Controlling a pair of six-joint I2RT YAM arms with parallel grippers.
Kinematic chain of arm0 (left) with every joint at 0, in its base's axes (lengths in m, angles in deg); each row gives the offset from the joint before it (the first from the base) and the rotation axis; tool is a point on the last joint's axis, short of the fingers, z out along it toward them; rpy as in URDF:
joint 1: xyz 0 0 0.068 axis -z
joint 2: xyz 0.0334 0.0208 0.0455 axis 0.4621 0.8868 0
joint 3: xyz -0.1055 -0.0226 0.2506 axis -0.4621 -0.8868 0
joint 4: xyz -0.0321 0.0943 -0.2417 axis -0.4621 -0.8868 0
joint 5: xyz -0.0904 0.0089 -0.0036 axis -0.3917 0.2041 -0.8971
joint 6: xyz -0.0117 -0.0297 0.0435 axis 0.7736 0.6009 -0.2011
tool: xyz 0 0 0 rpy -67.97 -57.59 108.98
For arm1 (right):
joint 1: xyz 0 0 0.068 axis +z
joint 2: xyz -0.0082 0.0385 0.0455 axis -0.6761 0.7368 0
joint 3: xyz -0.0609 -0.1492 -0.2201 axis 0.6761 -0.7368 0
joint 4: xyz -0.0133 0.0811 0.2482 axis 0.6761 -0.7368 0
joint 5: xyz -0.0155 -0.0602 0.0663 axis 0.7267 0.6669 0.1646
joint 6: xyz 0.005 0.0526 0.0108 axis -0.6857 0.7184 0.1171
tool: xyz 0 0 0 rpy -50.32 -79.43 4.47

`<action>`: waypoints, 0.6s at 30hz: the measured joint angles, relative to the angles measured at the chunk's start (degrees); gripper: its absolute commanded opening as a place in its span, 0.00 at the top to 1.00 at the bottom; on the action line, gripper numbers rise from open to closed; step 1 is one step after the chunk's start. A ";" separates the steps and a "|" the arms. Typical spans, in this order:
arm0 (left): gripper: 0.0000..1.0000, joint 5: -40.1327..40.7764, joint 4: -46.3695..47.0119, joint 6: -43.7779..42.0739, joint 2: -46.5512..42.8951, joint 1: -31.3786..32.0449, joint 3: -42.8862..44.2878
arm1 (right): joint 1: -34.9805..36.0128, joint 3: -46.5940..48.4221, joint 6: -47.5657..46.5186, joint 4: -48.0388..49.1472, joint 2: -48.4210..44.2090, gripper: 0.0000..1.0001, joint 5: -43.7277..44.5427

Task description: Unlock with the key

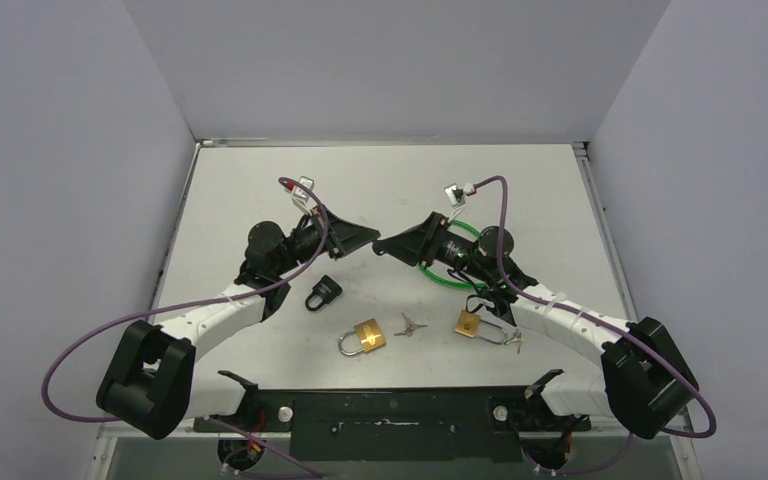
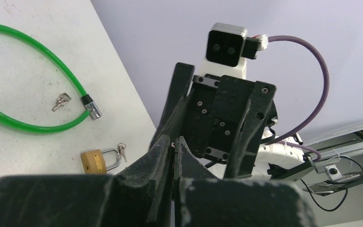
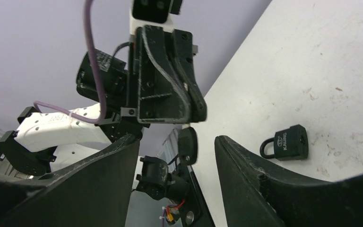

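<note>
My left gripper is raised over the middle of the table, shut on a key. In the right wrist view the key's black head hangs below the left gripper's closed fingers. My right gripper faces it tip to tip. It is open, and in its own view its jaws stand on either side of the key head without touching it. A black padlock lies on the table below the left gripper, and it also shows in the right wrist view. In the left wrist view the jaws are pressed together.
A brass padlock and loose keys lie near the front edge. A second brass padlock with keys on its shackle lies to the right. A green cable lock lies under the right arm, with small keys inside its loop.
</note>
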 measured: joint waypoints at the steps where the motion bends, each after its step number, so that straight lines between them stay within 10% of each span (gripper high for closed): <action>1: 1.00 0.13 0.59 0.26 0.00 0.09 0.02 | 0.13 0.11 -0.39 -1.25 0.00 0.38 0.26; 18: 1.00 0.94 3.72 2.12 0.15 0.31 0.00 | 1.57 0.17 2.34 2.58 3.48 1.00 -0.33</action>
